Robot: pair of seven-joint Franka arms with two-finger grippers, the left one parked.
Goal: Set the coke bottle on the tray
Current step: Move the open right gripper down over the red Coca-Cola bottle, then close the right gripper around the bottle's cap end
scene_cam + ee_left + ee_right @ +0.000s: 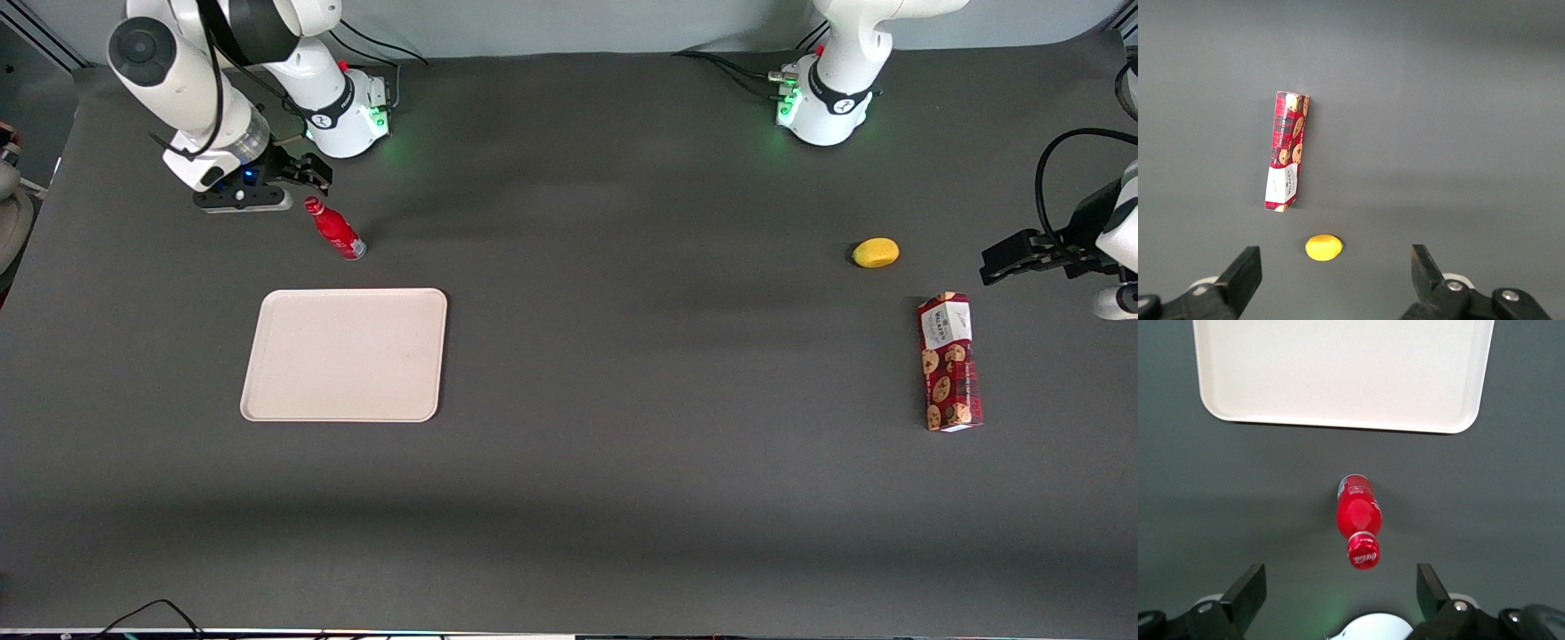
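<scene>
The coke bottle (336,230), small, slim and red with a red cap and silvery base, stands upright on the dark table, a little farther from the front camera than the tray (345,354). The tray is flat, cream-white and holds nothing. My right gripper (302,174) hovers above the table just beside the bottle's cap, farther from the front camera, open and empty. In the right wrist view the bottle (1359,517) stands just ahead of the gap between my open fingers (1249,592), cap toward the camera, with the tray (1338,373) past it.
A red patterned cookie box (949,362) and a yellow lemon-like object (876,252) lie toward the parked arm's end of the table; both show in the left wrist view, the box (1286,151) and the yellow object (1323,247). The working arm's base (342,107) stands near the gripper.
</scene>
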